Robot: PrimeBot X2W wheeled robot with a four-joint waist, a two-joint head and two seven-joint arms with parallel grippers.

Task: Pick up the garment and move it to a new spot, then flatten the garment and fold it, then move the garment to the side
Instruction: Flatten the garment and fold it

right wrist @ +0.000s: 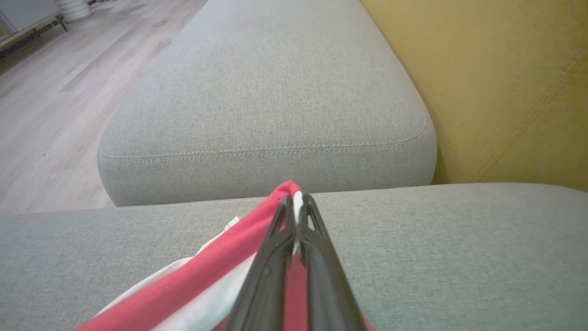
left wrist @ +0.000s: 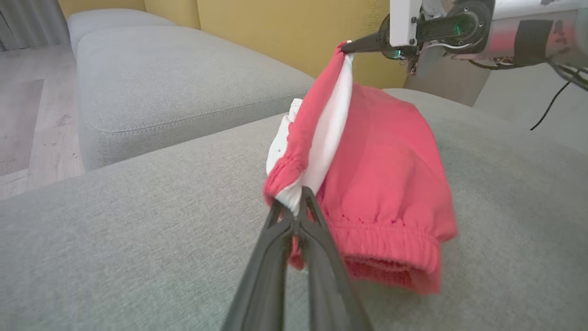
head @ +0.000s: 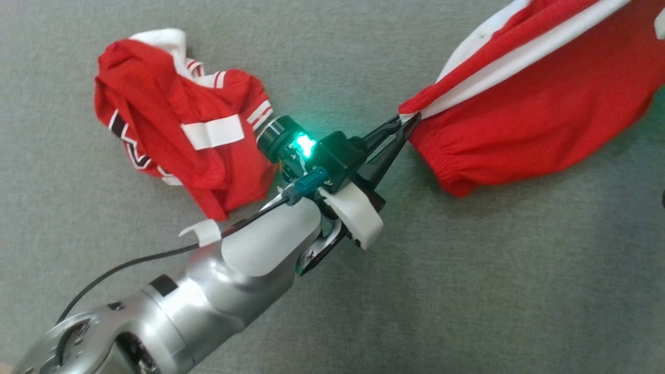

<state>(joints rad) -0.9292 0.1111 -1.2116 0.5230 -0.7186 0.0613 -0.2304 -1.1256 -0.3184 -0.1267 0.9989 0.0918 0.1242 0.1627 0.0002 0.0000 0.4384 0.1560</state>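
Head view, from left: spare crumpled jersey (head: 176, 124) at upper left on grey cushion (head: 467, 285); at centre, left gripper (head: 408, 118) clenched on striped edge of red garment (head: 545, 104), upper right. Left wrist view, top right: right gripper (left wrist: 349, 46) pinched on other corner. Best to pull apart evenly, then lower flat, well away from jersey.

Hand (head: 408, 118) pinching red garment (head: 545, 104) edge, crumpled jersey (head: 171, 130) left, grey cushion (head: 467, 285)
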